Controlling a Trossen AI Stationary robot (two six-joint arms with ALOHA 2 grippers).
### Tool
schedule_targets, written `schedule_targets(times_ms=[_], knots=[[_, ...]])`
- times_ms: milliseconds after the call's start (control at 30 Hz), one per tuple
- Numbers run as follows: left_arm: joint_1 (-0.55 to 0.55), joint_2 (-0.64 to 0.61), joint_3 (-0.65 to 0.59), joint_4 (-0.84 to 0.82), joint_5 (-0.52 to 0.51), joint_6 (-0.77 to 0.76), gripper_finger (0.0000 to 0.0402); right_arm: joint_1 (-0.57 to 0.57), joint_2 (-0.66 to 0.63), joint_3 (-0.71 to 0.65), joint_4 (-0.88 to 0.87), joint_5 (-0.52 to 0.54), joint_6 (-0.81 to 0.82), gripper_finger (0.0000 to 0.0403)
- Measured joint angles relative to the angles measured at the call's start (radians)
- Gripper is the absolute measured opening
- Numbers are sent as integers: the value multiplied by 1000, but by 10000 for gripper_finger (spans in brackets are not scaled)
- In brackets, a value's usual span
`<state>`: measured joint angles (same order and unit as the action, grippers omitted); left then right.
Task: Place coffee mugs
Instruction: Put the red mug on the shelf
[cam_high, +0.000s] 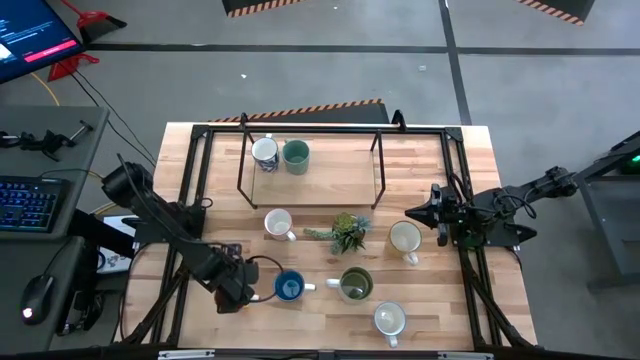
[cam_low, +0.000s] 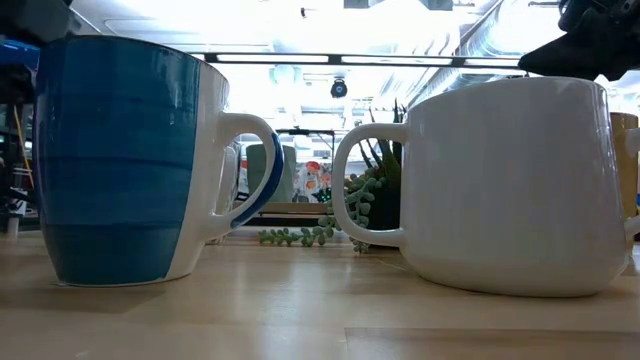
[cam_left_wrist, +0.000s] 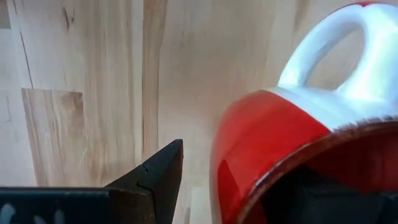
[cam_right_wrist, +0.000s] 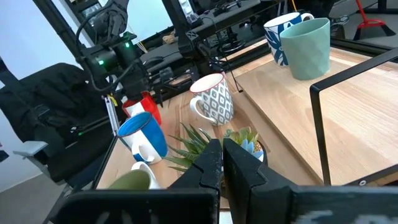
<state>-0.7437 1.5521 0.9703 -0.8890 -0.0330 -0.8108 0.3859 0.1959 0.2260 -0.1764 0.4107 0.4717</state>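
A red mug (cam_left_wrist: 267, 134) with a white handle stands upright on the wooden table, left of the blue mug (cam_high: 289, 287). My left gripper (cam_high: 238, 288) is open and points down over the red mug, hiding it in the high view. One finger (cam_left_wrist: 163, 171) stands outside the red wall with a gap to it. A dark shape shows inside the mug; whether it touches, I cannot tell. My right gripper (cam_high: 425, 212) is shut and waits level at the table's right side, beside a cream mug (cam_high: 405, 238).
A white-and-blue mug (cam_high: 265, 152) and a teal mug (cam_high: 296, 155) stand on the black-framed shelf (cam_high: 330, 185) at the back. On the table stand a patterned mug (cam_high: 278, 223), a small plant (cam_high: 347, 232), an olive mug (cam_high: 356, 285) and a white mug (cam_high: 390, 320).
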Motion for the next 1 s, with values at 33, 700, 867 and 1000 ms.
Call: schedule_targets(times_ms=[33, 700, 867, 1000], knots=[[0, 4, 0, 3, 1, 0, 172, 0, 0, 0, 0, 0, 0, 0], [0, -18, -1, 21, 54, -98, 7, 0, 0, 0, -7, 2, 0, 0], [1, -131, 39, -23, 51, -122, 6, 0, 0, 0, -26, 7, 0, 0], [5, -250, 117, -142, -49, -212, 6, 0, 0, 0, -26, 8, 0, 0]])
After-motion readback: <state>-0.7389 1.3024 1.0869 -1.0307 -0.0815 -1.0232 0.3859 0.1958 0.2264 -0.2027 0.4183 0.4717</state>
